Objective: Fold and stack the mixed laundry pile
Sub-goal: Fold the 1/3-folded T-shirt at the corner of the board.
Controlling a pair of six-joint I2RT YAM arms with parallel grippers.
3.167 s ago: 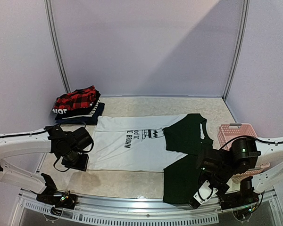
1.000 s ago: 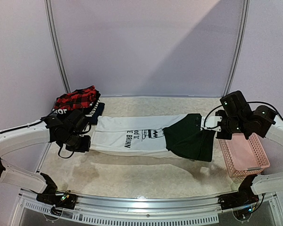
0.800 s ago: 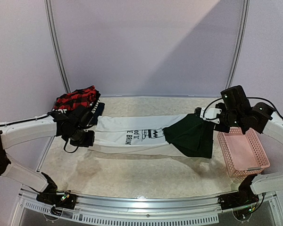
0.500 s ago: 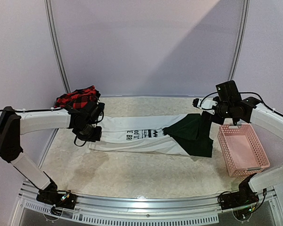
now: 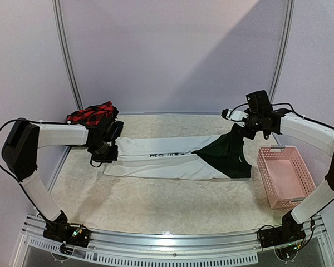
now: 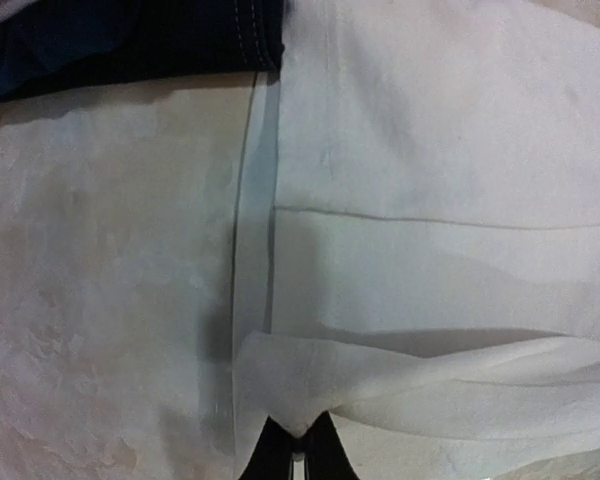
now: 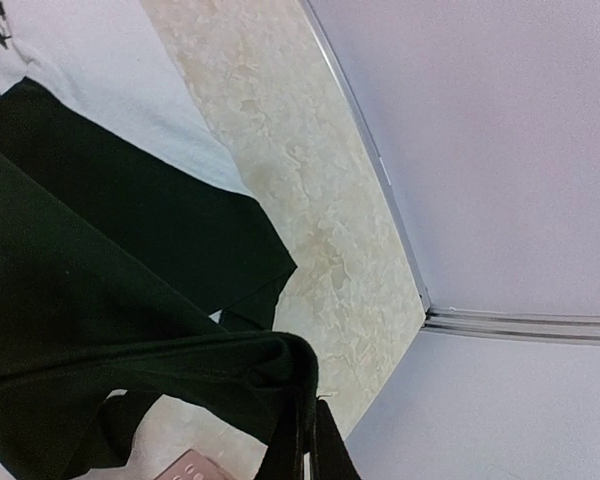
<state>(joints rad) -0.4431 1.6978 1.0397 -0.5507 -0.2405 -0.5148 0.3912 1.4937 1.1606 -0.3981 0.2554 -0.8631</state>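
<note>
I hold the white printed tee with dark sleeves [image 5: 156, 161] by its two ends so that one long edge can be carried over the rest in a single even fold. My left end effector [image 6: 298, 452] is pressed together on a bunched bit of the white hem, and my right end effector [image 7: 306, 440] is pinching a gathered ridge of the black sleeve cloth [image 7: 100, 300]. Gripping both ends at once draws the fabric taut between them, which I judge is why the tee lies as a long narrow band across the beige mottled counter [image 5: 156, 211], with its lower layer flat and the lifted edge doubled above it. Both arms reach far forward with elbows raised, wrists turned inward toward each other the left low over the cloth and the right held higher. The red-and-black plaid flannel shirt [image 5: 92, 115] tops the navy folded clothes [image 6: 100, 45] at the far left, just beside my left wrist. The pink slatted plastic basket [image 5: 294, 197] stands apart on the right.
</note>
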